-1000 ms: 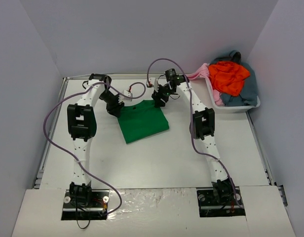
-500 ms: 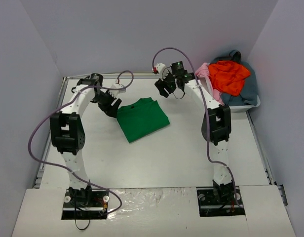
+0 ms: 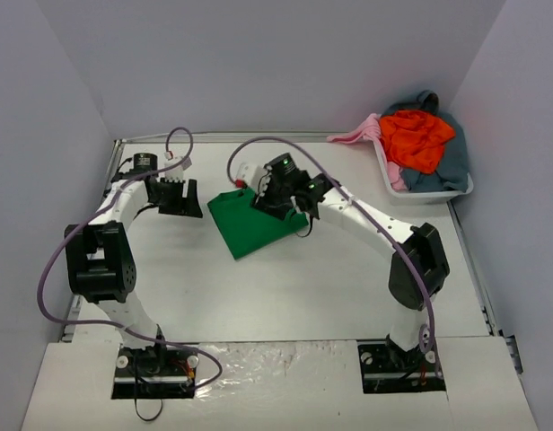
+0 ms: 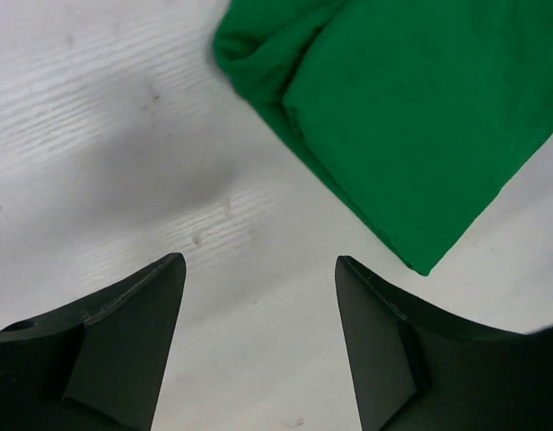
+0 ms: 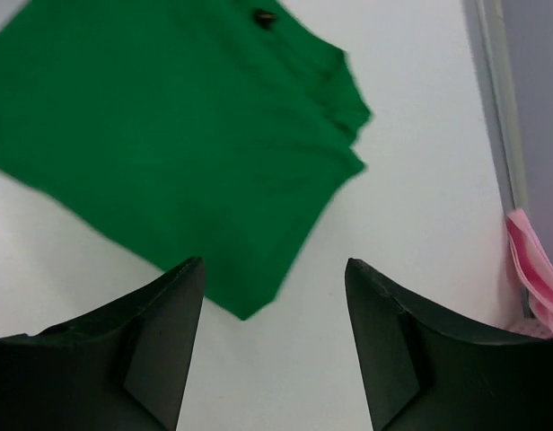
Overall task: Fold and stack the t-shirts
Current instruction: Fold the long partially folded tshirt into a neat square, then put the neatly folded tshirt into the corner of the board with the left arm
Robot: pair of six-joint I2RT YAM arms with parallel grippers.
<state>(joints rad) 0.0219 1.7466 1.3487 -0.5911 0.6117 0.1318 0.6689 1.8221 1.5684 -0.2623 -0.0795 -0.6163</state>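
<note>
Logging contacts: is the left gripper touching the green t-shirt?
Apart. The left wrist view shows the open left gripper over bare table, with the green t-shirt lying clear ahead.

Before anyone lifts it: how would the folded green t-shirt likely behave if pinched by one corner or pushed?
Pinched, the green t-shirt would probably droop and unfold: its folded layers lie loose. Pushed, it likely bunches, like its rumpled corner. Lying flat, it shouldn't roll.
</note>
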